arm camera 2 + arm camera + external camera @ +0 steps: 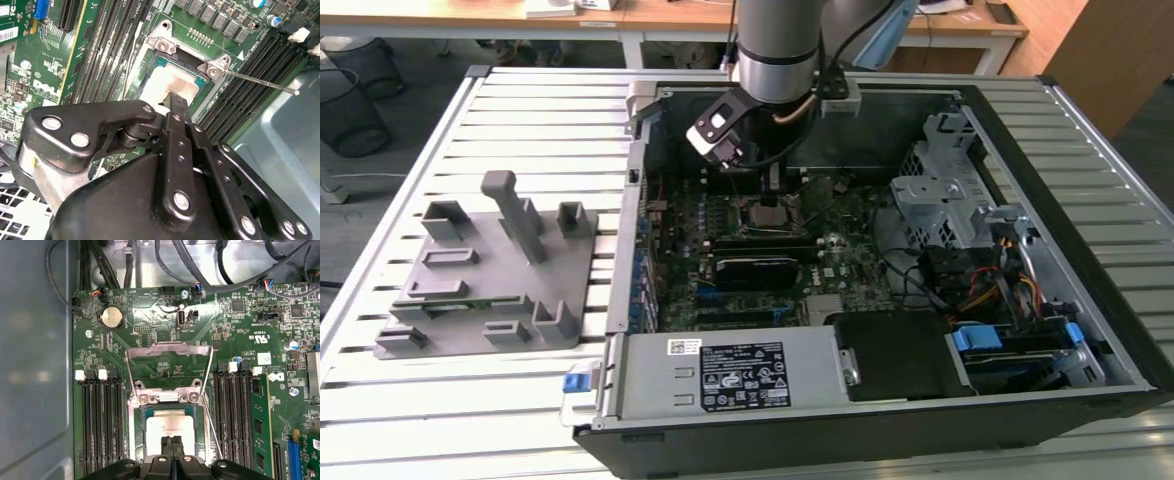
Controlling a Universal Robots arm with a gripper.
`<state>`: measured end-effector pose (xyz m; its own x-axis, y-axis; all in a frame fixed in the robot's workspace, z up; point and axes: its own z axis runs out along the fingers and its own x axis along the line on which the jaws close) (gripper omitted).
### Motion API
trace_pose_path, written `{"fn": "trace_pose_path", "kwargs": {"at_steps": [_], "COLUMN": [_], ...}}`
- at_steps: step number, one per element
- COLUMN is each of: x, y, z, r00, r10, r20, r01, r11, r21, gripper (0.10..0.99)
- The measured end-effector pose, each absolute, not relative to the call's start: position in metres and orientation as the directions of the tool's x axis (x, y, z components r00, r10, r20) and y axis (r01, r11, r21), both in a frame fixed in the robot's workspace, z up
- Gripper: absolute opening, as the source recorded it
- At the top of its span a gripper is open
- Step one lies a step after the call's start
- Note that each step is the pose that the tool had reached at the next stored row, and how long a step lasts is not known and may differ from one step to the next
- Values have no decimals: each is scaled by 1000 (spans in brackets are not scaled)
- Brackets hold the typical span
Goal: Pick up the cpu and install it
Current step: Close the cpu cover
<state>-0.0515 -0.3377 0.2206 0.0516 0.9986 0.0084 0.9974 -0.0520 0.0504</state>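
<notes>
Item: cpu (170, 427), lying flat in the open socket (136, 412). The load plate (169, 357) is swung up, we judge to admit it. Gripper (171, 441): jaws drawn together, gripping nothing, tips at the chip's top; whether they touch it we cannot tell.

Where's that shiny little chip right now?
In both wrist views the cpu sits in the open socket on the green motherboard, between the memory slots, directly under the gripper.
</notes>
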Motion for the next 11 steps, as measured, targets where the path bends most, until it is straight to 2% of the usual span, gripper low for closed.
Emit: {"fn": "trace_pose_path", "kwargs": {"at_steps": [11], "x": [-52], "y": [-338], "z": [228], "r00": [52], "r10": [999], "r20": [8], "r01": [997], "r11": [-52], "r21": [50], "gripper": [106]}}
